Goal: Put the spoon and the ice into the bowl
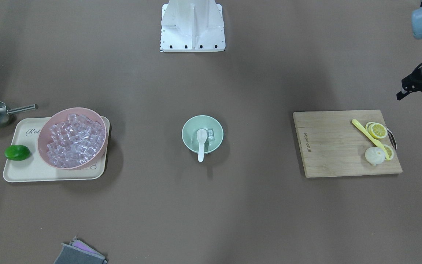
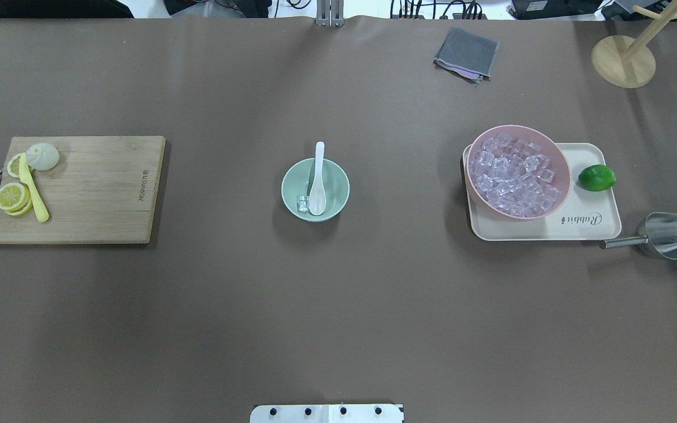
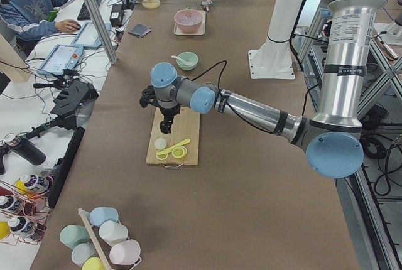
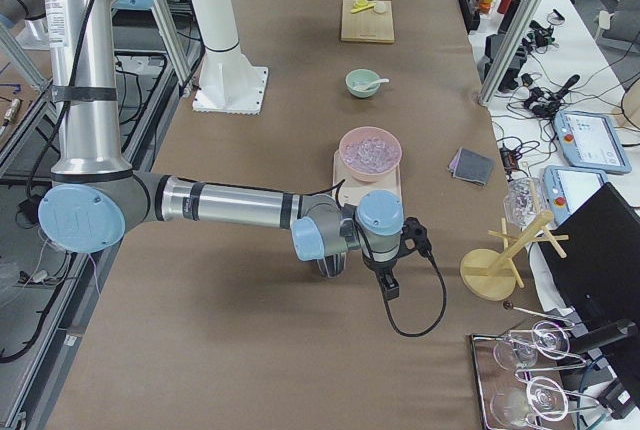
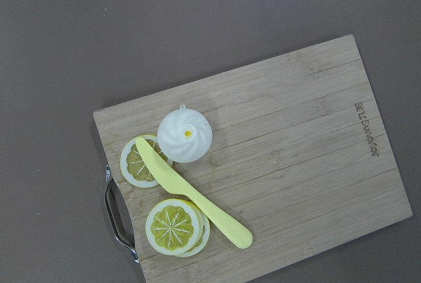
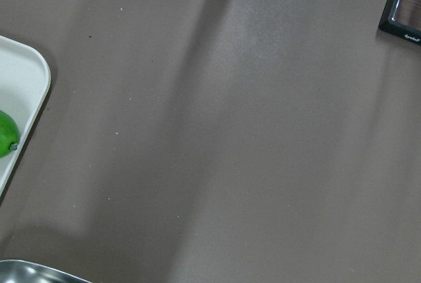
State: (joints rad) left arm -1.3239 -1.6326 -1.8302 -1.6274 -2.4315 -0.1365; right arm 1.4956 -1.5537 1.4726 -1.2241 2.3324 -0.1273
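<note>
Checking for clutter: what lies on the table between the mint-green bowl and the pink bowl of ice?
Nothing: bare brown table between the mint-green bowl and the pink bowl, shown in the overhead view.

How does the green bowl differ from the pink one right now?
The green bowl is smaller than the pink bowl. It holds the white spoon and little ice; the pink bowl is heaped with cubes. The green bowl sits on the table, the pink bowl on a tray. Both are round.
</note>
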